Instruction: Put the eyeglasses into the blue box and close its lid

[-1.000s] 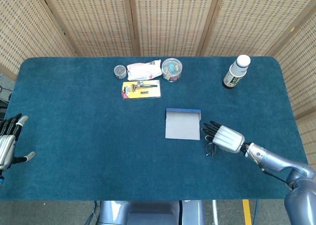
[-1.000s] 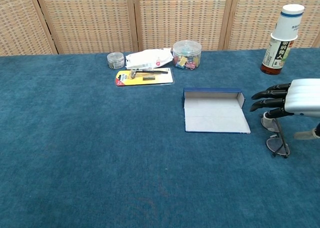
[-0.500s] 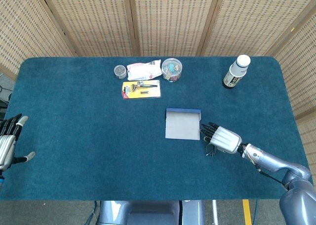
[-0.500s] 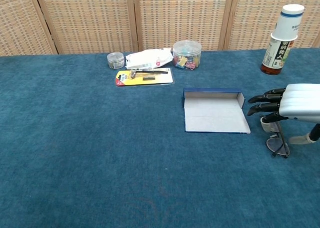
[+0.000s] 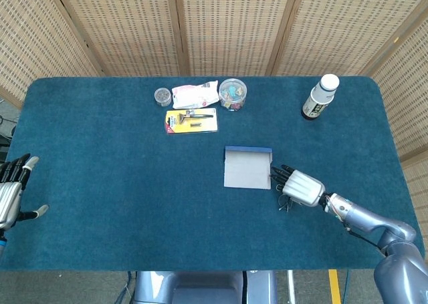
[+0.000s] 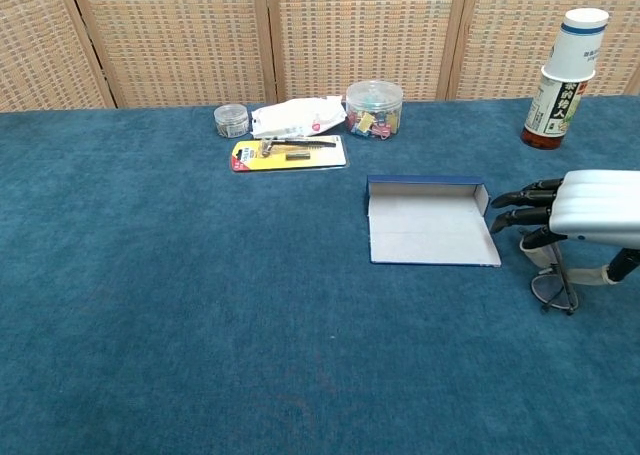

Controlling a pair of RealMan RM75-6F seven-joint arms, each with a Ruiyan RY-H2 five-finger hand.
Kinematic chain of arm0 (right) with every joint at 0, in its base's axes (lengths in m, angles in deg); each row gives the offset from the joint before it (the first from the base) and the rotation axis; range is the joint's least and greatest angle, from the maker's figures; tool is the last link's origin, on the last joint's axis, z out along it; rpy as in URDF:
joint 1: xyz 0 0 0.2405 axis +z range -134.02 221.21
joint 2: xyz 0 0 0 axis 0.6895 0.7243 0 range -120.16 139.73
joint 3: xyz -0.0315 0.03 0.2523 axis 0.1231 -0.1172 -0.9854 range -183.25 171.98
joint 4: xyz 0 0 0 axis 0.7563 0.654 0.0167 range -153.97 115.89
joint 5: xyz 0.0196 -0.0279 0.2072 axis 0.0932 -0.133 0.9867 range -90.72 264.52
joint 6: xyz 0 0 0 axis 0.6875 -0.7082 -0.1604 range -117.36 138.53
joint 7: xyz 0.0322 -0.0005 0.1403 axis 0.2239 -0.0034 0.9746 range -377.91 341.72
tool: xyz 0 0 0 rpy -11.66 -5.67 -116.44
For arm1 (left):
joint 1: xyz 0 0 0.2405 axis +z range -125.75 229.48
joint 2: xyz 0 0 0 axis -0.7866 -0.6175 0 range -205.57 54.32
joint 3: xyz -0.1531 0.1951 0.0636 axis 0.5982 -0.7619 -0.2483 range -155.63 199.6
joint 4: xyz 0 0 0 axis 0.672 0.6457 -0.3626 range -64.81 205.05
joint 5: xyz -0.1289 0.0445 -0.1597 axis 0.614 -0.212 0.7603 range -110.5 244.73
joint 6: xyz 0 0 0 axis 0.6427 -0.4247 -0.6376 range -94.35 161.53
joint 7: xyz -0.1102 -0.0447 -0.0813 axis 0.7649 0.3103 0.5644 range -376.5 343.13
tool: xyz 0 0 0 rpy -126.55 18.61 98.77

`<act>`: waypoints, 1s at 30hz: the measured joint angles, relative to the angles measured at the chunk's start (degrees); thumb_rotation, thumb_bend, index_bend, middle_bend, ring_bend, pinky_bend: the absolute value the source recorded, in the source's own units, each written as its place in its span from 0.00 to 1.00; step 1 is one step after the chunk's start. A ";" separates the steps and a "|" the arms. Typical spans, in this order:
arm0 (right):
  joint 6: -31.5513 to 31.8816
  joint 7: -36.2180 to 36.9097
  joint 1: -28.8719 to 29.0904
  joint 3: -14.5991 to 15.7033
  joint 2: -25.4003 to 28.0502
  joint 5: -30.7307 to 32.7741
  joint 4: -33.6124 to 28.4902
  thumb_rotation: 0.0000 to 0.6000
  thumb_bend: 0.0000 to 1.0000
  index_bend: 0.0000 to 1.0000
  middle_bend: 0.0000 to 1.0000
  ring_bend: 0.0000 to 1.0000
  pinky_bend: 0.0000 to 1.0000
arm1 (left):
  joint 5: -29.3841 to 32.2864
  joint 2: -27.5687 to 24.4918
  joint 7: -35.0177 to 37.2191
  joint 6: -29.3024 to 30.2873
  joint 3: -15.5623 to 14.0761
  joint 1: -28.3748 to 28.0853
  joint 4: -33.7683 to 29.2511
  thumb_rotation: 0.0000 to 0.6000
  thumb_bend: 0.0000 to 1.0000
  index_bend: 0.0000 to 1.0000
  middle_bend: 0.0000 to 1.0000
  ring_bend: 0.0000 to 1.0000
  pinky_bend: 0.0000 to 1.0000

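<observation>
Blue table [image 5: 100,184]: one blue box [image 5: 247,168] open, one eyeglasses [image 6: 553,287] under right hand [image 5: 301,187], fingers apart; left hand [image 5: 10,194] spread.

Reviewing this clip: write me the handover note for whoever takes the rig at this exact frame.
Right hand: fingers apart, down at the eyeglasses; no grip visible.
Left hand: open, holding nothing, at the table's left edge.
Blue box: lid open, nothing inside; the eyeglasses lie on the table to its right.
Done: nothing yet.
Left: grasp the eyeglasses, put them in the box, close the lid.
</observation>
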 measured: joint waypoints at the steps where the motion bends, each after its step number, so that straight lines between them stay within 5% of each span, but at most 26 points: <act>1: -0.03 0.03 0.01 0.02 -0.07 0.00 0.04 1.00 0.44 0.51 0.18 0.06 0.19 | 0.01 0.01 -0.01 -0.01 0.00 -0.01 0.00 1.00 0.01 0.00 0.00 0.00 0.00; 12: 0.57 0.79 -0.15 -0.21 -0.77 0.41 -0.03 1.00 0.47 0.61 0.19 0.06 0.20 | 0.16 0.03 -0.07 -0.13 -0.01 -0.09 -0.03 1.00 0.01 0.00 0.00 0.00 0.00; 30: 8.48 -0.41 -0.52 -3.68 1.68 2.88 -5.81 1.00 0.52 0.63 0.20 0.07 0.22 | -0.90 -0.31 0.69 -0.01 -0.41 0.04 -0.11 1.00 0.00 0.00 0.00 0.00 0.00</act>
